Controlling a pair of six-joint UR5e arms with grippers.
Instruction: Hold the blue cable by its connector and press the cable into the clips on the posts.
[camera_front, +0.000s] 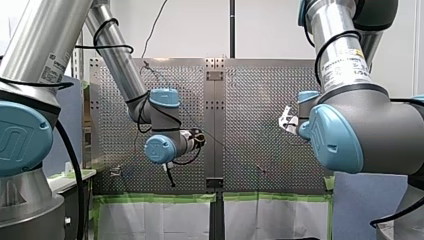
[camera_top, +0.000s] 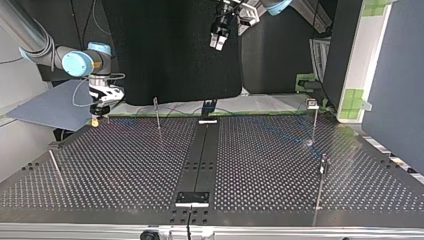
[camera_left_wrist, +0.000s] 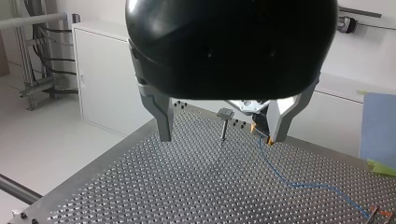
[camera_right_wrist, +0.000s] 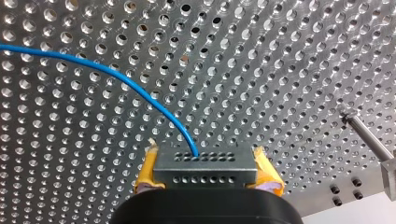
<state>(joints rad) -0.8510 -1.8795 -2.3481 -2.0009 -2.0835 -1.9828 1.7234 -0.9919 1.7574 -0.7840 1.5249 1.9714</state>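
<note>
Right gripper (camera_top: 100, 119) jaws clench the connector (camera_right_wrist: 205, 169) at the table (camera_top: 125, 170) corner, blue cable (camera_right_wrist: 116, 74) trailing across the tabletop; left gripper (camera_left_wrist: 219, 139) jaws stand released.

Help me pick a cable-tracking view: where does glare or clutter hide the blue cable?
Right wrist view: blue cable and its connector stand out against the bright table. Left wrist view: thin but visible. Top view: faint on the dark table. Front view: not discernible.

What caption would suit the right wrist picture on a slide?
My right pincer grips the grey connector of the blue cable, facing the perforated table.
</note>
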